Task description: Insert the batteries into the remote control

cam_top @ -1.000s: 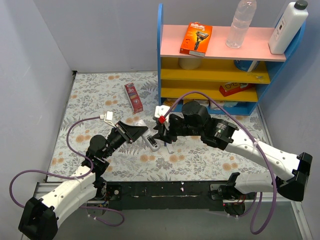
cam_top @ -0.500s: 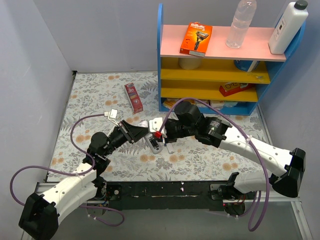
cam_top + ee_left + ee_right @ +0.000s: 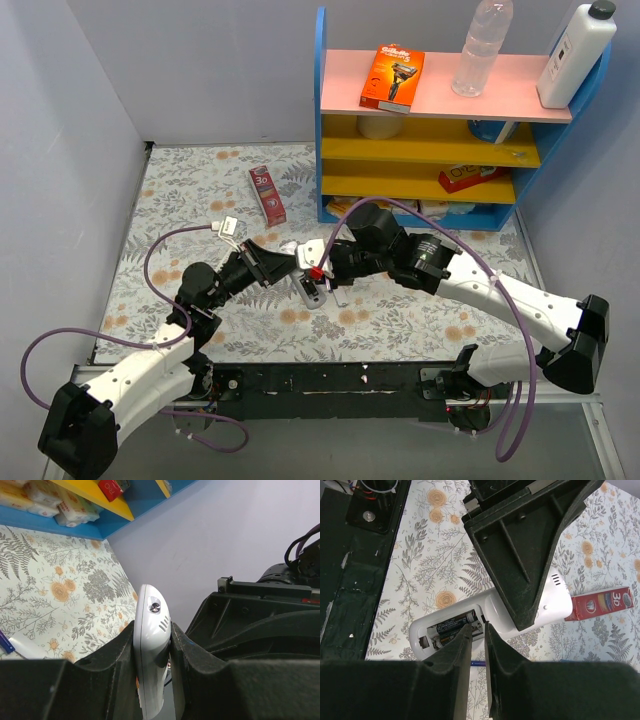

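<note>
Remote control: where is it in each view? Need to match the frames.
Top external: remote control at centre, between the two arms.
Left wrist: bottom centre, edge-on, clamped in the left end effector.
Right wrist: centre, battery bay open.
Shared landmark: floral table cover.

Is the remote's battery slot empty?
No, two batteries lie in the remote's open slot.
</note>
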